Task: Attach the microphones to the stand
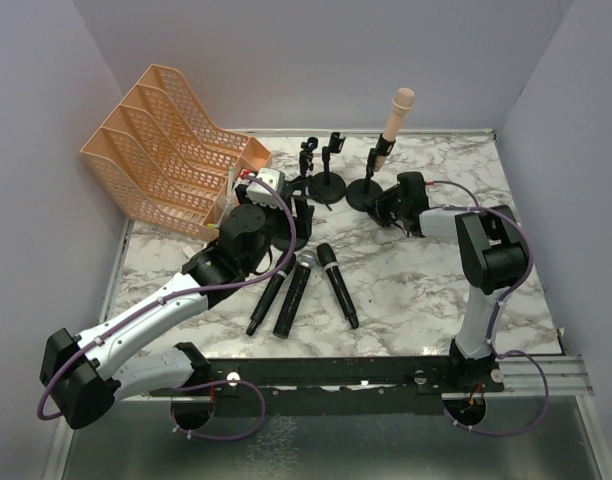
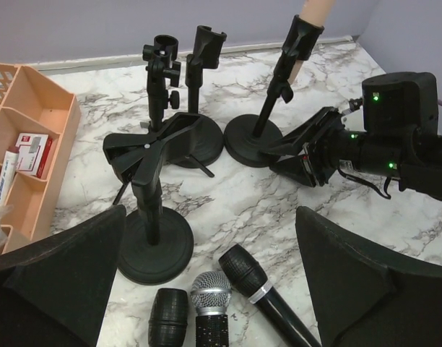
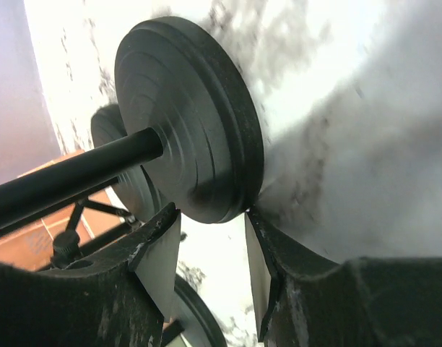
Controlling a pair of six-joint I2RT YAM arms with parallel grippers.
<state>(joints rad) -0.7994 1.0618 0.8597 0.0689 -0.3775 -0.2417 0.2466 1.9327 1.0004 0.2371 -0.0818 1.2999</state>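
A pink mic (image 1: 396, 118) sits clipped in the far right stand (image 1: 367, 190) on a marble bench (image 1: 426, 290). The right claw (image 3: 210, 224) is open, its fingertips on either side of that stand's round base rim. Three mics lie side by side near the middle: a left black mic (image 1: 269, 300), a silver-headed mic (image 1: 294, 290) and a right black mic (image 1: 338, 285). The left claw (image 2: 210, 213) hangs wide open over their heads, facing a second stand (image 2: 152, 217).
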